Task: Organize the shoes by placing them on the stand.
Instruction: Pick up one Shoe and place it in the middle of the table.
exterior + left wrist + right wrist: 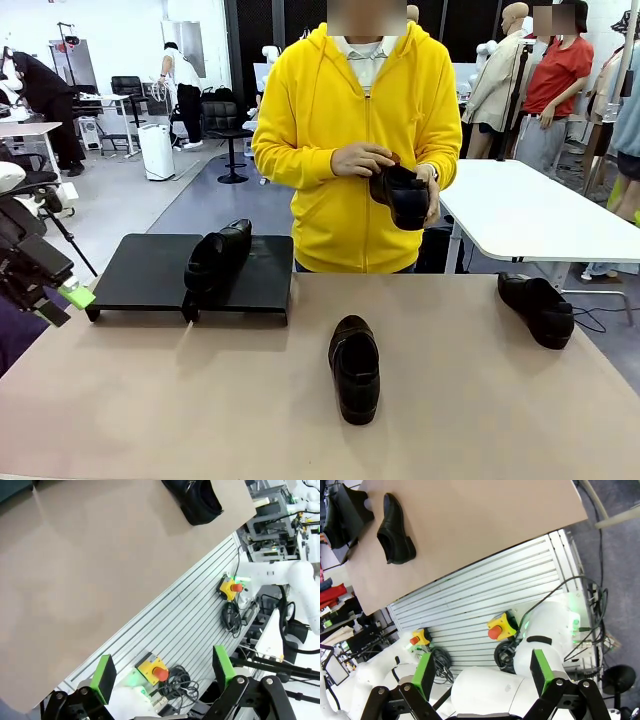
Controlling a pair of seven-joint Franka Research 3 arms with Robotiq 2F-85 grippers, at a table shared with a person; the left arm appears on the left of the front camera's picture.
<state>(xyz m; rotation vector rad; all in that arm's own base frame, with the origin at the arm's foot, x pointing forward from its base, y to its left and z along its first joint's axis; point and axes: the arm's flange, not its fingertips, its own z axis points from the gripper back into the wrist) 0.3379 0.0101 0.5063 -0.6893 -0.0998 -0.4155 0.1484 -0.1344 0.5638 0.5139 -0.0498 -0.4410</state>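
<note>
The black stand (150, 270) sits at the table's far left with one black shoe (218, 258) on its right part. A second shoe (355, 368) lies mid-table, toe away from me, and a third (537, 308) lies at the right. The person in a yellow hoodie holds another shoe (400, 195) in both hands above the far edge. My left gripper (62, 300) hangs open off the table's left edge, left of the stand. In the left wrist view the left gripper (163, 672) is open and a shoe (195, 500) lies far off. My right gripper (481, 671) is open; beyond it are a shoe (395, 530) and the stand's corner (345, 510).
The beige table (200, 400) has bare room in front of the stand and between the shoes. A white table (530, 210) stands behind at the right. Below both wrists are the slatted metal base (190, 625) with yellow stop buttons (154, 669), cables, and white arm parts (490, 687).
</note>
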